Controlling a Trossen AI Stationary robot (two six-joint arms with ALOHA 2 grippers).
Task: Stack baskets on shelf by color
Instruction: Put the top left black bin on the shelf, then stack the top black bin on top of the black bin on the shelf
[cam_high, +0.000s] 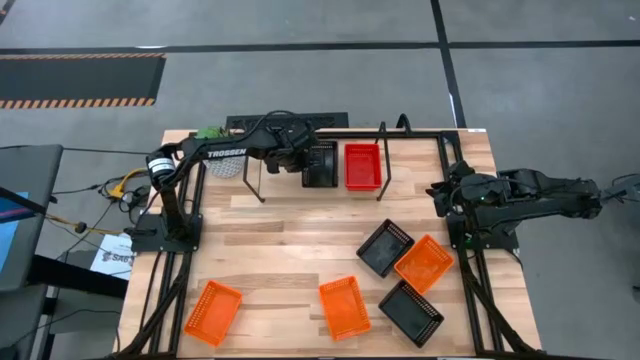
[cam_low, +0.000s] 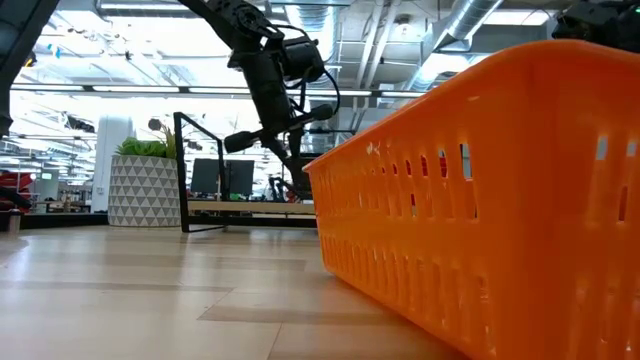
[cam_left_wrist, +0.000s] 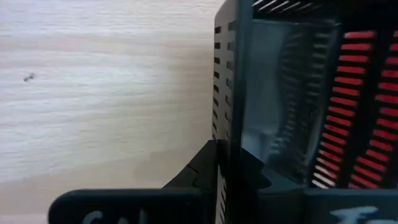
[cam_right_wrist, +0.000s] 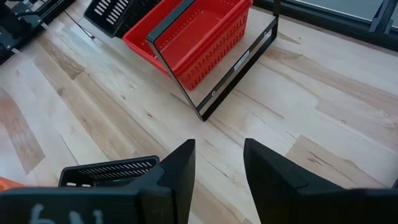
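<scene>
The shelf (cam_high: 384, 150) stands at the table's far middle. On it sits a red basket (cam_high: 362, 166), also in the right wrist view (cam_right_wrist: 186, 37). My left gripper (cam_high: 304, 160) reaches over the shelf and is shut on a black basket (cam_high: 321, 165) just left of the red one. Two black baskets (cam_high: 385, 247) (cam_high: 411, 312) and three orange ones (cam_high: 423, 263) (cam_high: 344, 307) (cam_high: 213, 312) lie on the table nearer the front. My right gripper (cam_right_wrist: 217, 163) is open and empty at the right, above the table. My left gripper holds the black basket by its left long wall (cam_left_wrist: 225, 106), one finger (cam_left_wrist: 196, 174) outside and one inside. The fingers come from the table's left, slanting down. The basket stays upright beside the red basket; I cannot tell whether it rests on the shelf board.
A white plant pot (cam_high: 225, 165) stands at the shelf's left end, under my left arm. In the low view an orange basket (cam_low: 480, 190) fills the right and hides most of the shelf. Bare wood lies between the shelf and the loose baskets.
</scene>
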